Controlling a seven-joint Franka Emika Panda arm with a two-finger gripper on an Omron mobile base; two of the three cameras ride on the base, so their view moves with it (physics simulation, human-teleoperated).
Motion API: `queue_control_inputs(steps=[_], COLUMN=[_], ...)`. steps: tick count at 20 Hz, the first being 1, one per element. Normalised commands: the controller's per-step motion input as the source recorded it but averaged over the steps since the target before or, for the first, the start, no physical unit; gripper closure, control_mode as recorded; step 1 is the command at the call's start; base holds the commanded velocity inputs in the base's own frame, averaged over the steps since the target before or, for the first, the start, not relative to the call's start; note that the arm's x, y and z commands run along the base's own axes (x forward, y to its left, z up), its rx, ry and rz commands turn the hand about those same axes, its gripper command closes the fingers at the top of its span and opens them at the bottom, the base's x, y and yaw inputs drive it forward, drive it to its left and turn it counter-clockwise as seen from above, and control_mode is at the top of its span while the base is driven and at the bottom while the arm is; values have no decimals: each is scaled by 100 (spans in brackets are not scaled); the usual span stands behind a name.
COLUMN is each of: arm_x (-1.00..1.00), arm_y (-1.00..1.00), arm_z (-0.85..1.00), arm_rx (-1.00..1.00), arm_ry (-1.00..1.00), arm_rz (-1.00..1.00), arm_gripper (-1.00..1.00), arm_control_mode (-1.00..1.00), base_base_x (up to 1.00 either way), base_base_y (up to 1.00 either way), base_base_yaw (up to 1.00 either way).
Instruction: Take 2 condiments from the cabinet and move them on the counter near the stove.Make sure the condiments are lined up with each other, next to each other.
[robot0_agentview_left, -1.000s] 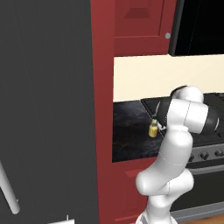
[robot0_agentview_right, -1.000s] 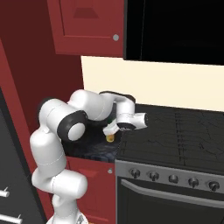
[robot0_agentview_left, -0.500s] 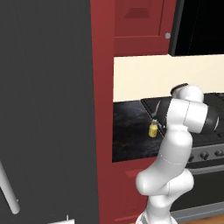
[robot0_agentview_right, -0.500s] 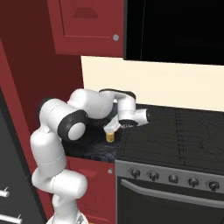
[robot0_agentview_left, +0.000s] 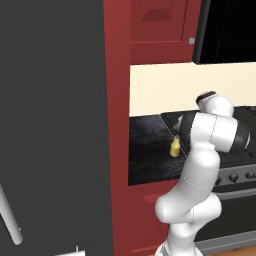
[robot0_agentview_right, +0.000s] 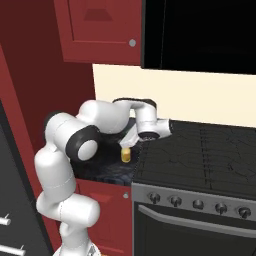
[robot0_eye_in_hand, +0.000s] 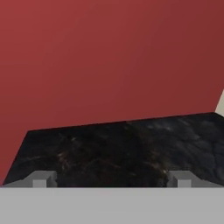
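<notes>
A yellow condiment bottle (robot0_agentview_left: 175, 147) (robot0_agentview_right: 126, 154) with a dark cap stands upright on the black counter (robot0_agentview_left: 150, 155) (robot0_agentview_right: 105, 170) (robot0_eye_in_hand: 122, 148), close to the left edge of the stove (robot0_agentview_right: 200, 155) (robot0_agentview_left: 235, 172). My gripper (robot0_agentview_right: 130, 137) (robot0_eye_in_hand: 111, 179) hangs just above and slightly behind the bottle, apart from it. In the hand view its fingertips (robot0_eye_in_hand: 41, 179) stand wide apart with only counter between them, so it is open and empty. The red cabinet (robot0_agentview_left: 160, 30) (robot0_agentview_right: 100, 30) hangs above with its door shut.
A black microwave (robot0_agentview_right: 200, 30) (robot0_agentview_left: 230, 30) hangs over the stove. A red side wall (robot0_eye_in_hand: 109, 57) bounds the counter on the left, and a cream backsplash (robot0_agentview_right: 165, 95) runs behind it. A tall dark grey panel (robot0_agentview_left: 50, 125) stands further left.
The hand has lifted up and a little toward the stove, away from the yellow bottle. The bottle has stayed where it stands on the counter.
</notes>
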Motion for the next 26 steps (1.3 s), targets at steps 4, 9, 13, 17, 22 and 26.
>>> queue_control_inputs(steps=[4,9,13,17,22,26], arm_x=[-6,-29,-58,-77,-89,-100], arm_y=[0,0,0,3,3,4], arm_z=[31,40,51,85,80,74], arm_rx=[0,0,0,0,0,0], arm_ry=[-6,-15,-26,-12,9,12], arm_rz=[5,2,-1,-8,-19,-30], arm_gripper=[-100,-100,-100,-100,-100,-100], arm_control_mode=[-100,-100,-100,-100,-100,-100], base_base_x=[0,0,0,0,0,0], base_base_y=[0,0,0,0,0,0], base_base_yaw=[0,0,0,0,0,0])
